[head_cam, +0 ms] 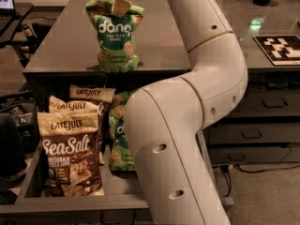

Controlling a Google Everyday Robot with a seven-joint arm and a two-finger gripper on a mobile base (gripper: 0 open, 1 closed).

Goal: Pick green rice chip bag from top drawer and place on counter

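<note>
Atop crinkly pouch (115, 43), gripper (122, 3), seemingly touching

The green bag (115, 43) bears a teal circle with white lettering. The counter (65, 46) is grey-brown, the drawer (70, 203) dark-grey, the Sea Salt bags (70, 153) brown-and-cream. The cream gripper (121, 4) sits top centre; the tag (281, 48) is black-and-white.

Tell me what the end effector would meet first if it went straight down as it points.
The green rice chip bag: the end effector is at its top edge, and the bag hangs from it over the counter. Pushing further would probably crush the bag down against the counter.
</note>
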